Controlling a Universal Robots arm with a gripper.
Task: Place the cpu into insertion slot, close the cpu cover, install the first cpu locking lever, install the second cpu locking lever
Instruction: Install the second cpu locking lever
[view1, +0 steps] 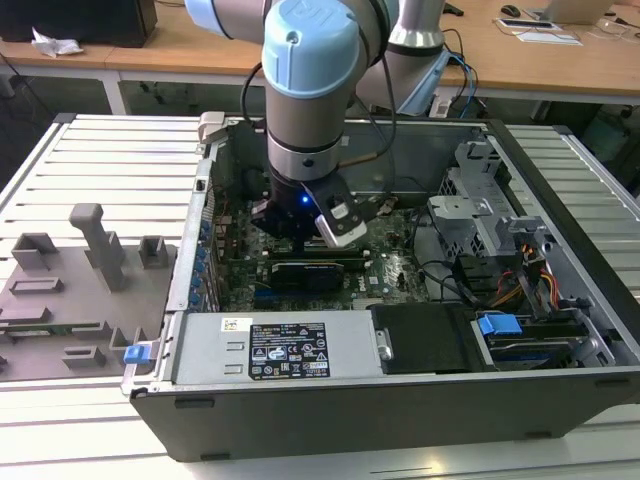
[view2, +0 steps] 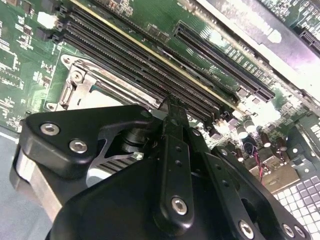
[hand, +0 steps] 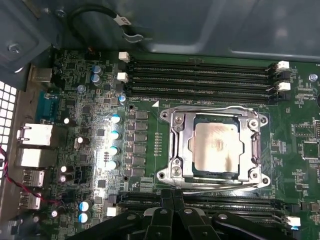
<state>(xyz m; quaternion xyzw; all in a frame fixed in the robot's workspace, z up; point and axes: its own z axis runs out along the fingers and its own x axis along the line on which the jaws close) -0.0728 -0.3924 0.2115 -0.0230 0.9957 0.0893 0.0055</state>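
Cpu (hand: 216, 146) seated in slot (hand: 176, 119), cover (hand: 215, 111) down over it. Fingers (hand: 172, 196) pinched together, empty, just beside slot, near lever (hand: 215, 186), probably for pressing.

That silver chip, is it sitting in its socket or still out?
In. In the first wrist view the cpu lies flat inside the insertion slot, with the cpu cover framing it.

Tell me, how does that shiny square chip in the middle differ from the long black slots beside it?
The cpu is a square with a dull silver metal top; the memory slots are long, narrow and black. The cpu sits framed by the silver cpu cover; most of the memory slots lie bare and empty, with white clips at their ends. Both lie flat on the green circuit board.
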